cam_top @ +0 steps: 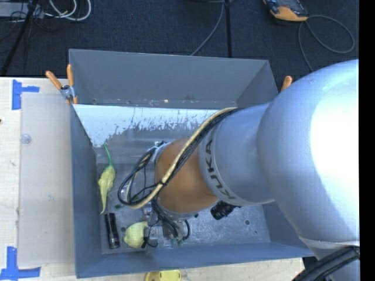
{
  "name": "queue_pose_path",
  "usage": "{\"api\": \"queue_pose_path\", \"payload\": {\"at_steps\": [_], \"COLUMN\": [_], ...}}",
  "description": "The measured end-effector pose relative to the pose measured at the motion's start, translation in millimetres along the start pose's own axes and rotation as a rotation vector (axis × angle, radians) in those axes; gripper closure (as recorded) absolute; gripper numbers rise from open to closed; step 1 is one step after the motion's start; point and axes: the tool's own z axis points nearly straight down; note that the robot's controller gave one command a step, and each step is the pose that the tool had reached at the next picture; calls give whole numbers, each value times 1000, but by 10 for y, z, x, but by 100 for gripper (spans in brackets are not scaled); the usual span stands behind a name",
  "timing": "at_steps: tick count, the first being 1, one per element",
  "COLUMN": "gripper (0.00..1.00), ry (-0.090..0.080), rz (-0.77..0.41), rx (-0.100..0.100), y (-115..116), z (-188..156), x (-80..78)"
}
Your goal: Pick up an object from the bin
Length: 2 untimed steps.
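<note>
The gripper hangs low in the grey bin, close to the near wall; whether it is spread or pressed together cannot be told. Just beside it, away from the arm, lies a round yellow-green fruit. A black cylinder lies just past the fruit, near the side wall. Farther back along that wall is a long yellow pod. Bare floor stretches beyond the gripper toward the far wall.

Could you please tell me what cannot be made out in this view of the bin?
In the camera view:
The bin floor at centre and right, hidden by the arm.
Whether the end effector touches the green ball; cables cover it.
What the black cylinder is; too small.
</note>
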Motion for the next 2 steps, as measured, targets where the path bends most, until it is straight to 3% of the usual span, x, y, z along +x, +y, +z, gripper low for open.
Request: {"api": "queue_pose_path", "payload": {"at_steps": [1, 2], "gripper": [100, 100], "ry": [0, 2], "rz": [1, -24], "rx": [0, 0], "y": [0, -48], "z": [0, -848], "x": [0, -117]}}
